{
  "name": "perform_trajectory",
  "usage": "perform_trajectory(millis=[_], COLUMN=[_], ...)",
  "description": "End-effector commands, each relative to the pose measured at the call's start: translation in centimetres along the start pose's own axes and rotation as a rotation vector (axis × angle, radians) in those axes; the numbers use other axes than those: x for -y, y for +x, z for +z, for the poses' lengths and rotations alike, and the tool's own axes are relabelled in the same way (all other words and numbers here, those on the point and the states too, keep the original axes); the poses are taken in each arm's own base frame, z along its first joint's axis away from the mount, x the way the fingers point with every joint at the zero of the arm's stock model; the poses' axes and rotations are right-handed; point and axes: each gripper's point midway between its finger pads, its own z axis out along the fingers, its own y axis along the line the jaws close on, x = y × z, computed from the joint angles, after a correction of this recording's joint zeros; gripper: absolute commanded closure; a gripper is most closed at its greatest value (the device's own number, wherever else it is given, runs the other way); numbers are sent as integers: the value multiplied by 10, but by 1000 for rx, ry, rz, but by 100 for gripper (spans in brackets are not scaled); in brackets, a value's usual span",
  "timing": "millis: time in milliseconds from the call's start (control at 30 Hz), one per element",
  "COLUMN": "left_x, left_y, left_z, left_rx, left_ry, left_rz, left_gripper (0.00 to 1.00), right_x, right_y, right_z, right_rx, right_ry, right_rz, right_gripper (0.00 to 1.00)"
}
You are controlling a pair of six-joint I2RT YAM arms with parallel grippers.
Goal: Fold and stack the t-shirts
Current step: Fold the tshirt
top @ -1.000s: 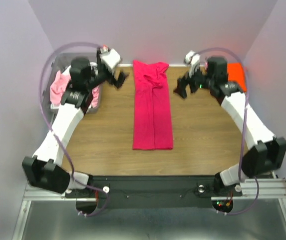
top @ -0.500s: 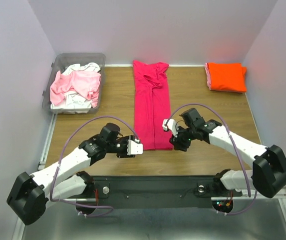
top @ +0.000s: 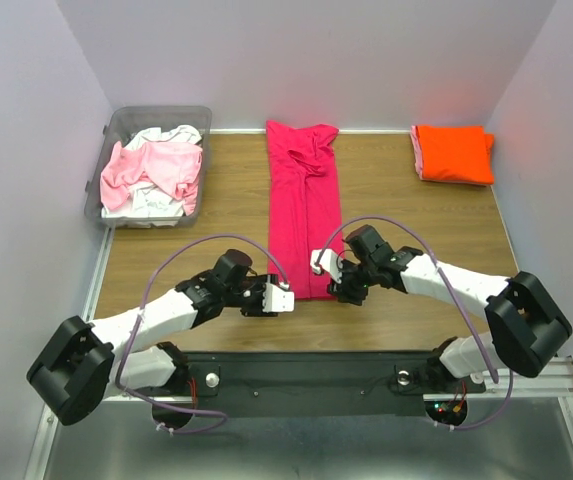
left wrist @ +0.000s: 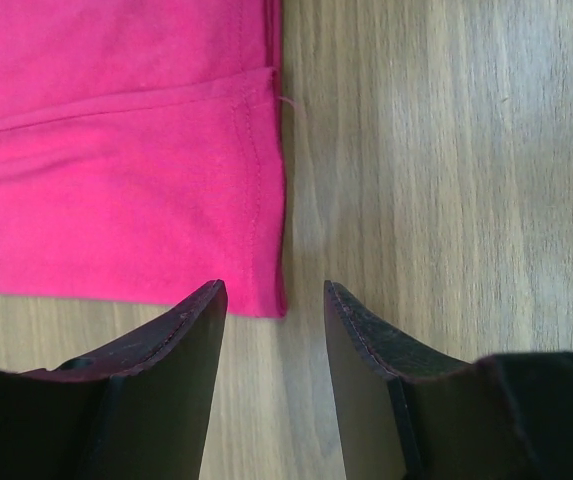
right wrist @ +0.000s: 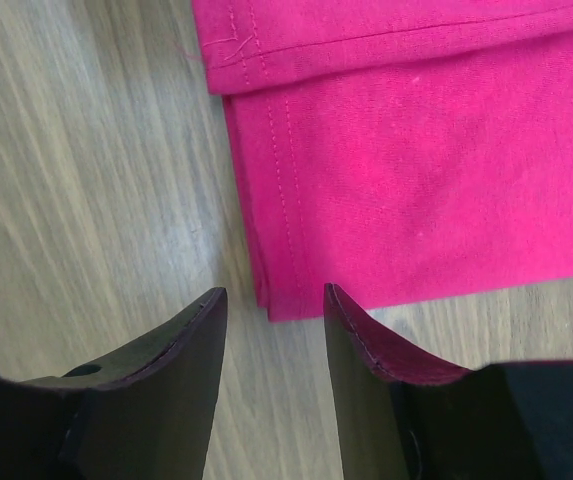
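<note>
Since the deep magenta-pink soft knit t-shirt (top: 306, 215) is already folded into one long narrow strip, I sit low at its near hem with one arm per corner. I judge the step in hand is pinching those corners to carry the hem toward the collar.

- **Flat wood-grain table (top: 406, 220):** smooth and matte, directly under both my grippers.
- **Magenta strip:** it lies flat on the table and runs away from my fingertips toward the far edge. The collar end is a bit rumpled.
- **Clear plastic rectangular bin (top: 97, 190):** far ahead and well off to the left of my left gripper (top: 286, 298). It holds a crumpled pale pink t-shirt (top: 151, 170) and a bunched white t-shirt (top: 161, 135). Both are unfolded, so probably waiting stock.
- **Bright orange t-shirt (top: 453, 152):** folded to a neat squarish pad, far ahead and right of my right gripper (top: 334, 290). It likely marks the stack spot.
- **Left gripper (left wrist: 274, 290):** jaws parted to a moderate gap, gripping nothing. The strip's corner sits right at the mouth of the gap, with fabric on one finger's side and bare wood on the other.
- **Right gripper (right wrist: 274, 292):** same parted jaws, nothing held, and the opposite corner is just ahead of the gap.
- **Fingers (left wrist: 166, 380):** black, tapered and hard, with slightly rough edges.
- **Hem:** a double row of stitching, and a second folded layer's edge shows just beyond it. The cloth is thin and limp, so it should lift easily but may sag between my two grips.
</note>
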Motion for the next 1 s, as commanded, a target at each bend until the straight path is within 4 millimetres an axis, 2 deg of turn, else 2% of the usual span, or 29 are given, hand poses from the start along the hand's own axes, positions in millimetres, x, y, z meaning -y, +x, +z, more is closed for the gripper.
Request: perform_trajectory(millis=[0,67,233,533,600,633,700,833,867,967], left_x=[-3,-2,-4,-7,-11,-13,-18,-20,-19,-13], left_y=[-7,-5,4,13,12,9,6,5,8,17], left_z=[5,7,13,19,18,16,15,17,19,24], left_rx=[26,19,-19,-50,-53,-48,-44,-46,-54,-80], left_ry=[5,12,19,7,-5,-13,-20,-7,4,41], left_rz=[23,15,9,13,18,21,19,16,16,10], left_gripper=[45,45,44,44,45,45,45,45,46,51], right_x=[4,0,3,2,2,1,1,-1,-1,0], right_y=[1,10,28,37,37,39,40,39,37,35], right_z=[10,15,29,30,28,28,27,26,25,23], right_rx=[12,-5,-51,-74,-74,-78,-79,-77,-74,-71], right_ry=[18,6,19,23,29,29,30,22,23,27], right_rz=[-52,-53,-55,-55,-60,-57,-56,-56,-54,-51], right_gripper=[51,51,52,75,77,85,91,96,99,99])
